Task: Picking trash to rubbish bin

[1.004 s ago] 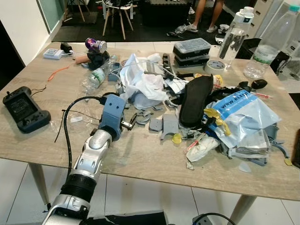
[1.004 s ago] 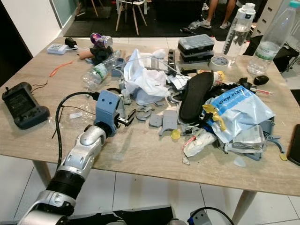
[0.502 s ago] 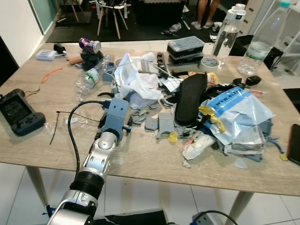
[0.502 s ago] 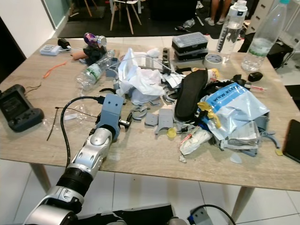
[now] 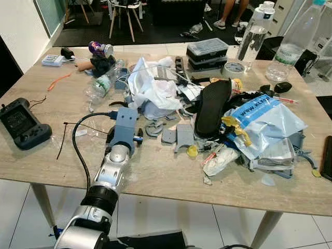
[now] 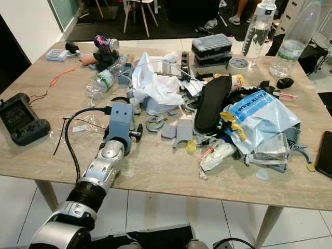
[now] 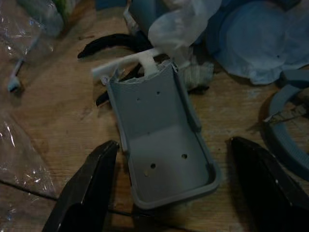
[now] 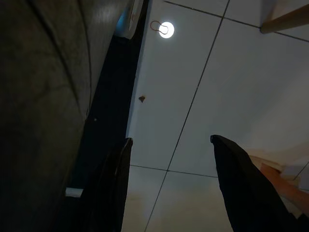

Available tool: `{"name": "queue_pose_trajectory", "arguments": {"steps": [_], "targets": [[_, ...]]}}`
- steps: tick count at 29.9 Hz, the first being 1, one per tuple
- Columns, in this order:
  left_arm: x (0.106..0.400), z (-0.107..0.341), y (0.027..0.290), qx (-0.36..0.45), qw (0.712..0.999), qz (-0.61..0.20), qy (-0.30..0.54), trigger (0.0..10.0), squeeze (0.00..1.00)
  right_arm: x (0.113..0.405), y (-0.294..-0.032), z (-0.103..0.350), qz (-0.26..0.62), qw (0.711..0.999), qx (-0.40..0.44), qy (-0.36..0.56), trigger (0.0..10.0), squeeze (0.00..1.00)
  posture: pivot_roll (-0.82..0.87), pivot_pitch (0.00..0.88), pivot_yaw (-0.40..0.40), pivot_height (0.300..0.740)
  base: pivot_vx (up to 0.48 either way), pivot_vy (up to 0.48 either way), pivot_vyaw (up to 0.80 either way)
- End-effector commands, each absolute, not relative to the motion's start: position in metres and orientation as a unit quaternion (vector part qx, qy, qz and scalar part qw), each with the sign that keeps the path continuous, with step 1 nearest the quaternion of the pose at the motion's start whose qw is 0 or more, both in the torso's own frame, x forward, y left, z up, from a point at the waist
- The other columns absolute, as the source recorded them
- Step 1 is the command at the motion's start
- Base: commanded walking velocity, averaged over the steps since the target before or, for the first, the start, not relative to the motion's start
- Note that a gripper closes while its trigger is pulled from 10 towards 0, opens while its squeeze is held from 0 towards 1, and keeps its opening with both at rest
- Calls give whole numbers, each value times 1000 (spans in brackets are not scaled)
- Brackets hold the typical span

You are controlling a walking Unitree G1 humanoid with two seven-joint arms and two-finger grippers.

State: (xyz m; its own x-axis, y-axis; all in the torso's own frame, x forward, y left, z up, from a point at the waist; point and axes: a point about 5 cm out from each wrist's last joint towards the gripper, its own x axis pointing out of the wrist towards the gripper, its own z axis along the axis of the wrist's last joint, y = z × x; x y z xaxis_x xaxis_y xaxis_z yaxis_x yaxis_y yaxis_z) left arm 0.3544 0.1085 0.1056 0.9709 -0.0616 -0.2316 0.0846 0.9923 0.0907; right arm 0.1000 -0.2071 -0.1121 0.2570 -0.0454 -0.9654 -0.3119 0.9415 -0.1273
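Here left hand [image 7: 171, 193] open, straddling grey plastic shell [image 7: 161, 145] on table [image 5: 171, 171]

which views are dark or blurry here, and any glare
Left and right eye views: bright and sharp, the table evenly lit. Left wrist view: dim and soft, yet the grey plastic shell between the open left gripper reads clearly. Right wrist view: murky, with one light reflection glaring on the floor tiles.

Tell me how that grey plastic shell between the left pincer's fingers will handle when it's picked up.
The grey plastic shell looks thin-walled and hollow, so probably light and stiff. Its smooth raised sides may slip against the fingers of the left pincer, which stands open around it. Lying flat on the table, it seems unlikely to roll.
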Motion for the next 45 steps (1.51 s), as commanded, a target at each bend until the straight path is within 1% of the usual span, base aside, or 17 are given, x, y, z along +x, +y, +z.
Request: {"name": "queue_pose_trajectory", "arguments": {"steps": [1,3,10,11,12,14,26,28,29,31,33,35,36,37,40,41,45], "targets": [[346,83,103,45,984,-41,169,10000,0,96,-203,-114,92,776,-144,608,10000,0,17,135,34,740,0,0,0],[345,78,105,44,981,-33,187,10000,0,94,-212,-113,88,774,-147,610,10000,0,14,135,34,740,0,0,0],[342,66,108,3,973,-27,230,10000,0,96,-213,-112,85,775,-148,609,10000,0,14,135,34,740,0,0,0],[342,66,107,4,973,-29,231,9725,0,97,-212,-112,85,776,-148,608,10000,0,3,130,36,740,0,0,0],[342,65,107,3,972,-30,234,78,0,98,-210,-112,85,776,-148,607,10000,0,3,130,36,740,0,0,0],[341,65,107,3,971,-32,235,0,0,99,-209,-112,85,777,-148,607,10000,0,3,130,36,740,0,0,0],[344,67,107,-30,974,-32,224,0,0,100,-208,-112,85,778,-151,605,10000,0,2,119,33,740,0,0,0],[350,80,103,-94,977,-51,183,0,0,100,-209,-112,84,778,-151,604,10000,0,2,119,33,740,0,0,0],[350,80,103,-94,977,-51,183,0,0,100,-209,-112,84,778,-151,604,10000,0,2,119,33,740,0,0,0],[356,100,102,-155,977,-78,120,0,0,101,-209,-112,83,779,-151,602,10000,0,4,117,30,740,0,0,0],[358,107,103,-173,976,-86,97,0,0,102,-208,-111,83,780,-150,602,10000,0,4,117,30,740,0,0,0],[361,126,110,-222,966,-126,47,6118,0,104,-204,-112,84,782,-149,600,10000,0,5,118,28,740,0,0,0],[361,132,113,-231,962,-140,33,9843,0,105,-203,-111,85,782,-148,599,10000,0,9,118,26,740,0,0,0],[364,140,131,-218,967,-130,13,10000,0,106,-203,-111,85,782,-148,599,10000,0,9,118,26,740,0,0,0],[365,142,139,-213,970,-117,8,10000,0,106,-203,-111,85,782,-149,599,10000,0,9,118,26,740,0,0,0],[368,149,164,-208,975,-84,-8,10000,0,106,-208,-110,83,782,-150,600,10000,0,14,116,25,740,0,0,0],[369,155,181,-206,975,-73,-25,10000,0,107,-212,-109,82,782,-151,599,10000,0,13,114,25,740,0,0,0]]}}
